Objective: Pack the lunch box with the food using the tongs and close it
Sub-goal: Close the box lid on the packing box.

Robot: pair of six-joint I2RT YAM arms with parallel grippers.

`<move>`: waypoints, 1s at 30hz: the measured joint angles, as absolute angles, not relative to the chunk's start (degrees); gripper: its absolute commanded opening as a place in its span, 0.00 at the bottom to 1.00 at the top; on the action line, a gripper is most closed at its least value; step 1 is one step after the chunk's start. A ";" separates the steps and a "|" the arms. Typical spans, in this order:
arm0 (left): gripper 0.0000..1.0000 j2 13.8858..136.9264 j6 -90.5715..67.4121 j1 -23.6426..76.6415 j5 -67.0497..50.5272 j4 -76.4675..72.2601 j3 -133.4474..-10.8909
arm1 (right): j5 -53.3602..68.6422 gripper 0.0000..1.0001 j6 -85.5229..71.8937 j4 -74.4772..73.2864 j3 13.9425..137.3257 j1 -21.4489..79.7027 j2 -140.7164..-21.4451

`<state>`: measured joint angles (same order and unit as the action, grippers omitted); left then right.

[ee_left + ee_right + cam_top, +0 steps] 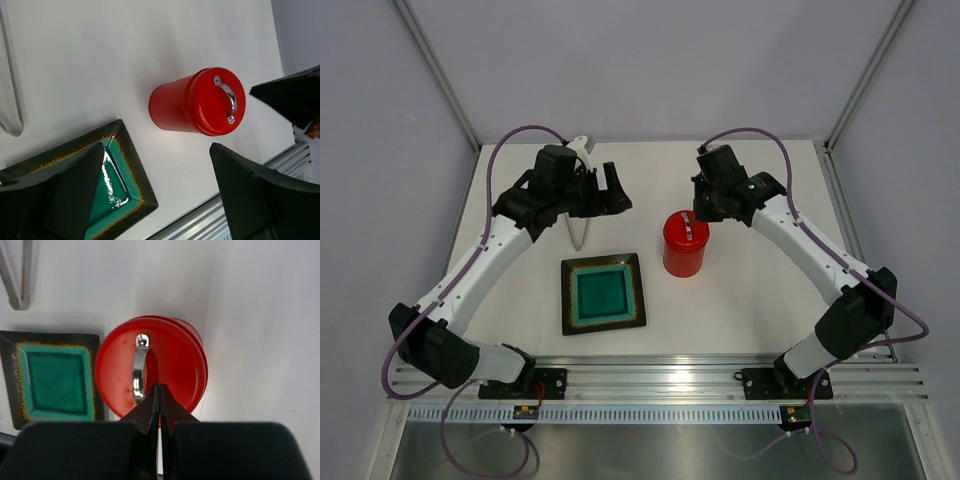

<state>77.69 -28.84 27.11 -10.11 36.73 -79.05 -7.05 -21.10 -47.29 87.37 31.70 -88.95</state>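
Right wrist view: the right claw (159, 388) is pinched fully shut on nothing. Its two dark tips meet in a point over the near part of the round red lid (172, 365), just beside the near end of the small curved metal handle (139, 371). The tips hover above the lid and do not press on it. The lid sits on the red ribbed cylindrical lunch box (167, 107), which stands upright on the white surface (100, 50), near the square dark plate with teal centre (52, 336). No food shows on that plate or anywhere else in view, so the pieces are probably packed inside. The step in hand looks like the final seating of the lid. To do it well, the shut tips should bear straight down near the lid's middle, clear of the handle. A push at the rim or sideways against the handle could tilt the lid or tip the tall, narrow box. The left claw (155, 147) hangs with its jaws wide, empty, above the surface near the plate's far edge, and could steady the box's wall if it rocks. The long thin silver metal tongs (19, 302) lie on the surface beyond the plate, well apart from both claws.
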 measured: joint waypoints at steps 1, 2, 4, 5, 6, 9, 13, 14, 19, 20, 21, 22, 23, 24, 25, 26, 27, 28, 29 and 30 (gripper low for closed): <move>0.90 78.11 -28.99 27.14 -10.37 36.32 -79.15 | -6.44 0.00 -21.21 -47.13 86.17 31.70 -89.19; 0.90 78.43 -29.08 27.14 -10.59 36.16 -79.18 | -6.00 0.00 -21.34 -46.72 84.51 31.70 -89.65; 0.90 78.89 -29.23 27.29 -10.81 36.27 -79.18 | -5.06 0.00 -21.96 -44.60 82.37 31.64 -90.54; 0.90 79.11 -29.32 27.31 -10.87 36.27 -79.18 | -4.75 0.00 -22.17 -43.33 82.19 31.55 -90.39; 0.90 79.26 -29.45 27.40 -11.00 36.27 -79.18 | -4.51 0.00 -22.33 -42.98 81.71 31.55 -90.37; 0.90 79.35 -29.69 27.66 -11.29 36.25 -79.18 | -3.73 0.00 -22.76 -41.80 81.30 31.51 -90.26; 0.90 79.68 -30.00 28.34 -11.55 36.01 -79.18 | -3.62 0.00 -22.72 -43.20 82.11 31.51 -90.17; 0.90 79.83 -30.06 28.58 -11.62 35.92 -79.18 | -3.60 0.00 -22.68 -44.27 82.76 31.51 -90.17; 0.90 80.42 -30.28 29.21 -11.66 35.86 -79.18 | -3.84 0.00 -22.06 -48.14 90.32 31.51 -90.17; 0.90 80.42 -30.28 29.23 -11.64 35.86 -79.18 | -3.81 0.00 -21.96 -48.29 91.77 31.51 -90.17; 0.90 80.42 -30.28 29.23 -11.60 35.83 -79.18 | -3.86 0.00 -21.78 -48.64 93.65 31.64 -90.19; 0.90 80.42 -30.30 29.23 -11.55 35.86 -79.18 | -3.86 0.00 -21.61 -48.82 95.29 31.79 -90.19; 0.90 80.40 -30.30 29.23 -11.38 35.88 -79.18 | -3.86 0.00 -21.43 -49.01 96.66 32.05 -90.19; 0.90 80.36 -30.30 29.23 -11.29 35.90 -79.18 | -3.86 0.00 -21.28 -48.99 97.69 32.42 -90.19; 0.90 80.25 -30.33 29.23 -11.07 35.90 -79.18 | -3.86 0.00 -21.19 -48.95 98.28 32.88 -90.19; 0.90 80.03 -30.35 29.23 -10.74 35.90 -79.18 | -3.84 0.00 -21.17 -48.86 98.37 33.34 -90.21; 0.90 79.75 -30.37 29.21 -10.48 35.92 -79.18 | -3.81 0.00 -21.17 -48.88 98.15 33.80 -90.32; 0.90 79.37 -30.37 29.17 -10.26 35.94 -79.18 | -3.73 0.00 -21.21 -48.73 97.56 34.15 -90.50; 0.90 79.02 -30.39 29.17 -10.13 35.94 -79.18 | -3.51 0.00 -21.21 -48.71 96.92 34.33 -90.72; 0.91 78.50 -30.44 29.02 -10.00 35.94 -79.18 | -3.31 0.00 -21.26 -48.21 95.55 34.52 -90.91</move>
